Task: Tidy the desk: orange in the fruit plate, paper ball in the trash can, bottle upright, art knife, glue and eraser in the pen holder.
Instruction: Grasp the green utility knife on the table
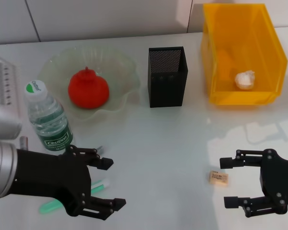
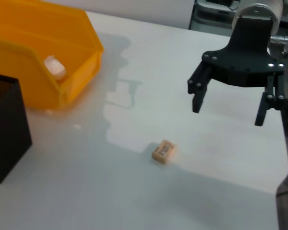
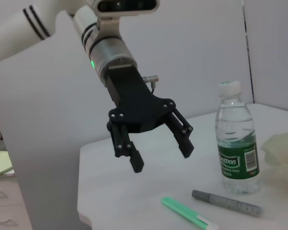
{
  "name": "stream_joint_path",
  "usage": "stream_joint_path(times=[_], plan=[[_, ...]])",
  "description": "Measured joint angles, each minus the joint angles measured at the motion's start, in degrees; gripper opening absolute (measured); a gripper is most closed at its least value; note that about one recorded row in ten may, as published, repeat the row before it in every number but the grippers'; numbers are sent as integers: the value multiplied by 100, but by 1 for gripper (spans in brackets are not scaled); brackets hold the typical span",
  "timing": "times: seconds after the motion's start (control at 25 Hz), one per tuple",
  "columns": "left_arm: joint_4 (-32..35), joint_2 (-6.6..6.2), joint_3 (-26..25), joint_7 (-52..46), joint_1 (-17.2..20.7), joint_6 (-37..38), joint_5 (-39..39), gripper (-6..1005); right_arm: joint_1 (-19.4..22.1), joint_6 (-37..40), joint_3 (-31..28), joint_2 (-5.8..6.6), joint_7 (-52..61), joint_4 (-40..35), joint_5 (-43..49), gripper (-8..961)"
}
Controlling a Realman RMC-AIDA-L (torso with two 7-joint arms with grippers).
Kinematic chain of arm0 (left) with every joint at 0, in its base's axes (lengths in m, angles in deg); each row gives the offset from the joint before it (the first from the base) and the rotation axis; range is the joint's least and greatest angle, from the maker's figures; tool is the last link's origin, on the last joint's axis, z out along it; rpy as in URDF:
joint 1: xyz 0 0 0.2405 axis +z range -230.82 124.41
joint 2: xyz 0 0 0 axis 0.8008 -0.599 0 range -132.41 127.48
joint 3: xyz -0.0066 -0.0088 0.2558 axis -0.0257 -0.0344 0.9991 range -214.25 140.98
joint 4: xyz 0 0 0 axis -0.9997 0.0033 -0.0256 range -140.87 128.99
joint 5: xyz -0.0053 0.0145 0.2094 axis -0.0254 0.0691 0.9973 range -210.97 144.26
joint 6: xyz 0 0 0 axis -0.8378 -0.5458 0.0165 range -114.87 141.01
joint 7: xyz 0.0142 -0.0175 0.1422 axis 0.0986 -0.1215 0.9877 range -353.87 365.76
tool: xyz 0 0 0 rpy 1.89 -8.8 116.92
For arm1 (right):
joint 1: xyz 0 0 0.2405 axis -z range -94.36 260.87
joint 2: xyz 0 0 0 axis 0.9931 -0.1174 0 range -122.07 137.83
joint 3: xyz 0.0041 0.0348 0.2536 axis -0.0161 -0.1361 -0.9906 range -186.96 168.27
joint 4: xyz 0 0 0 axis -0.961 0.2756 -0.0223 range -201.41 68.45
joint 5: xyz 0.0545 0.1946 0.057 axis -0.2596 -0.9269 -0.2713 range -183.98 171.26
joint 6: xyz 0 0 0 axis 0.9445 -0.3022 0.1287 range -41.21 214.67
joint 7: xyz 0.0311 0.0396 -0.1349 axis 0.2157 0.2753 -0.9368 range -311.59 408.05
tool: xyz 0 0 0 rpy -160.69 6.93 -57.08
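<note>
- Orange-red fruit (image 1: 88, 89) sat in the clear ruffled fruit plate (image 1: 119, 72) at the back left of the white desk (image 1: 158, 153).
- Upright just in front of the plate's left edge stood the water bottle (image 1: 47, 117), its white cap on.
- The black mesh pen holder (image 1: 167, 76) stood between the plate and the yellow trash bin (image 1: 242, 52); what was inside the holder could not be told.
- The paper ball (image 1: 245, 79) lay on the bin's floor, near its front wall.
- The eraser (image 1: 218, 178) lay on the desk, just beside the right gripper's upper finger and not touching it.
- The right gripper (image 1: 229, 182) hovered near the desk's front right, its fingers spread wide and holding nothing.
- The left gripper (image 1: 112, 184) hung above the front left of the desk with fingers wide apart, empty.
- Beneath the left gripper lay a green glue stick (image 3: 188, 212), and beside it a grey art knife (image 3: 226, 202), both flat on the desk near the bottle's base.
</note>
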Motion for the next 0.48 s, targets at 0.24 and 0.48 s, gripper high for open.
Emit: stream_joint_path(times=[0.24, 0.48], plan=[[24, 5, 38, -701, -463, 425, 664, 811, 38, -69, -3, -23, -7, 36, 5, 774], [12, 26, 150, -1097, -783, 545, 1522, 811, 22, -157, -2, -84, -6, 46, 9, 773]])
